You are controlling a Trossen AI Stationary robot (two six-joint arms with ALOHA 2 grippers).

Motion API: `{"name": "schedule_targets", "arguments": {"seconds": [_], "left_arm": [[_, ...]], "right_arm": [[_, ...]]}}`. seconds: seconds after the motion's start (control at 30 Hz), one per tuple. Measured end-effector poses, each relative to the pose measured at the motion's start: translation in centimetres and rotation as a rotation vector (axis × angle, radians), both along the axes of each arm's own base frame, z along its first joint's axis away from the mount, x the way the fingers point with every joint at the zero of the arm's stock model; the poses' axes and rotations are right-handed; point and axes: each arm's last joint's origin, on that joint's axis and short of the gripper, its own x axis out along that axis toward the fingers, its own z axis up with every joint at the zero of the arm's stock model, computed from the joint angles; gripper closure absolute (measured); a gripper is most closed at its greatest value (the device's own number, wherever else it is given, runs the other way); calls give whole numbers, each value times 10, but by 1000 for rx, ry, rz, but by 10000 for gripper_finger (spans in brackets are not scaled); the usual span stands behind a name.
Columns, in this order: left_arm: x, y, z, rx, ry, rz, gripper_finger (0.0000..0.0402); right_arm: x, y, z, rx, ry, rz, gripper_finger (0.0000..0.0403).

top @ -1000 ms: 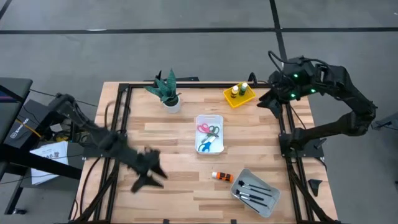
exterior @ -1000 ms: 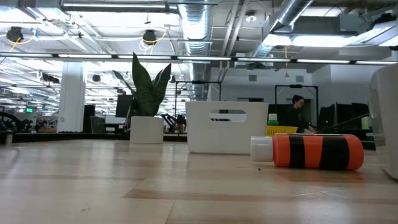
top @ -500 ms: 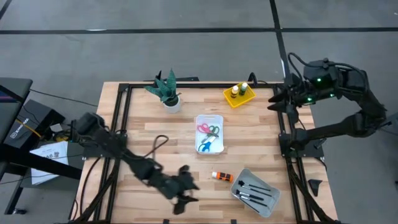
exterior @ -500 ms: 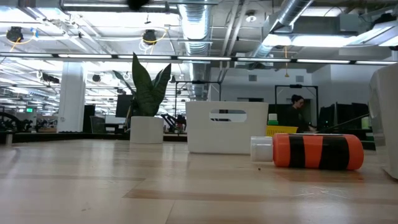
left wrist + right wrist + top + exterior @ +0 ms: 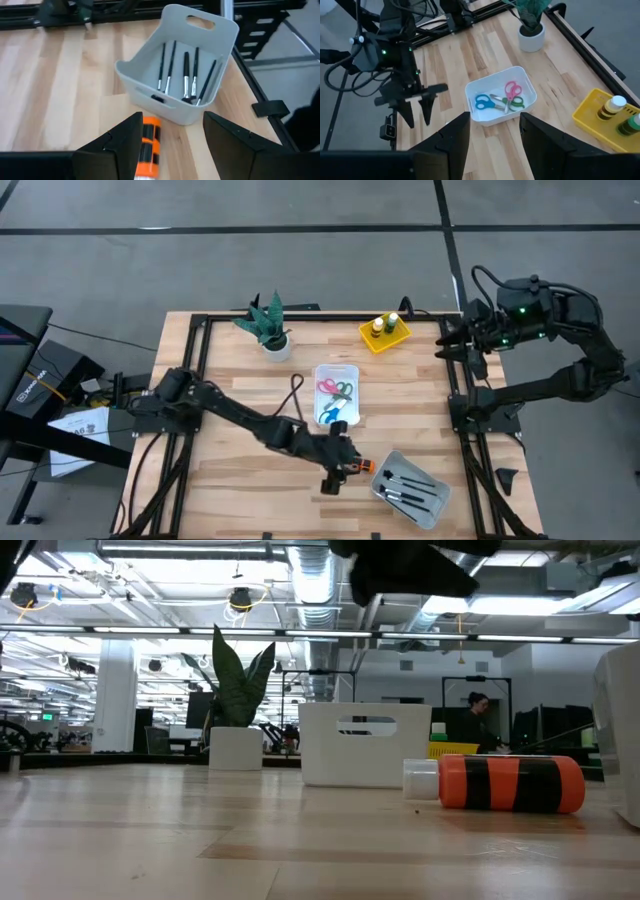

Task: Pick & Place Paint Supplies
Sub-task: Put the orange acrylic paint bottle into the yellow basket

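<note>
Wooden table (image 5: 240, 385), left gripper (image 5: 337, 472) jaws spread, empty, over orange bottle (image 5: 148, 148); brushes (image 5: 184, 74) countable only wrist-side.

Even, bright overhead light across the desk (image 5: 250, 380) in the high view, soft shadows only, no harsh glare on the wood. Down low, long ceiling strip lights glow at twelve o'clock, slightly blown out, and the near desk surface at six o'clock goes soft, out of focus. The orange bottle (image 5: 510, 783) at three o'clock reads sharp enough, with a faint sheen along its top. A dark smeared shape at one o'clock is too blurred to identify. Left wrist view is bright and warm, the grey tray (image 5: 175, 70) crisp, close fingers (image 5: 120, 145) dark and soft. Right wrist view looks dimmer, a touch hazy, with lines bowing towards the edges.
</note>
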Motion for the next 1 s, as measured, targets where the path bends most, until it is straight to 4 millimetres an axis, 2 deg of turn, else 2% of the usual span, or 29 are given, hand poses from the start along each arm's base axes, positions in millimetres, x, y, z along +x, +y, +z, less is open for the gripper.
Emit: {"name": "schedule_targets", "arguments": {"seconds": [0.17,0.3,0.57,0.77,1.0], "left_arm": [[18,1,-9,51,7,-61,198],[24,3,-31,66,94,-74,198],[35,3,-59,75,171,-78,198],[38,6,-62,72,167,-70,198],[37,20,-68,91,235,-50,198]], "right_arm": [[0,0,0,-5,1,4,234],[1,0,0,-7,3,6,234],[1,0,0,-7,2,6,234],[1,0,0,-5,2,4,234],[1,0,1,-2,-9,0,234]]}}
